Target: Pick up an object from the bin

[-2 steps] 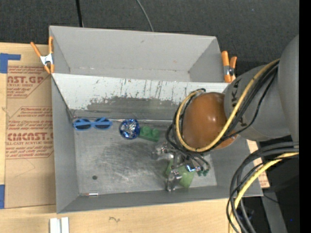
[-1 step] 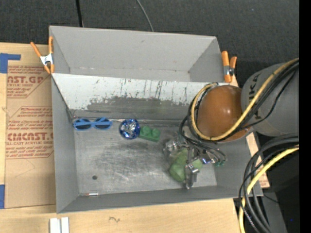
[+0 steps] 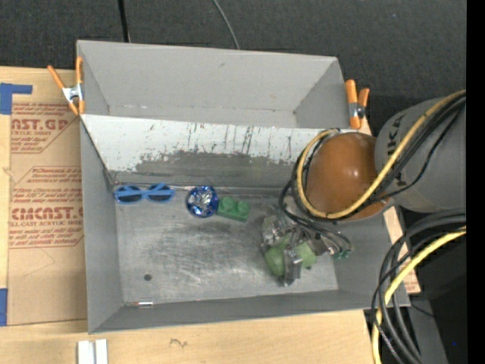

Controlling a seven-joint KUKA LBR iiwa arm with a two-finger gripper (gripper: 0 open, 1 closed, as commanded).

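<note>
The grey bin point(image 3: 189, 268) has tall sloping walls and a scuffed floor, with most of the floor bare. Directions below are read as on a clock laid over that floor, with 12 at the far wall.

The arm point(image 3: 436, 154) comes in over the rim at 3 o'clock, a thick grey body with yellow and black cables point(image 3: 394, 275) looped about it. At its wrist sits a rounded orange cover point(image 3: 337, 174), ringed by one of the cables, above the floor's 2 o'clock corner.

Below the cover, the gripper point(image 3: 289, 262) is down at floor level at about 4 o'clock, close to the right wall. Whether it is open or closed cannot be told: the metal parts and the pieces about it overlap too much.

Blue glasses point(image 3: 144, 194) lie flat at 10 o'clock, along the foot of the far wall and well apart from the gripper.

A green block point(image 3: 233, 209) lies at 12 o'clock, near the far wall, between the ball and the gripper.

A shiny blue ball point(image 3: 202, 202) rests at 11 o'clock, just beside the block's left end.

Two small green pieces lie against the gripper. The left piece point(image 3: 273, 259) is at its 9 o'clock and the right piece point(image 3: 307, 255) at its 3 o'clock, both touching it or nearly so. Whether either is gripped cannot be told.
</note>
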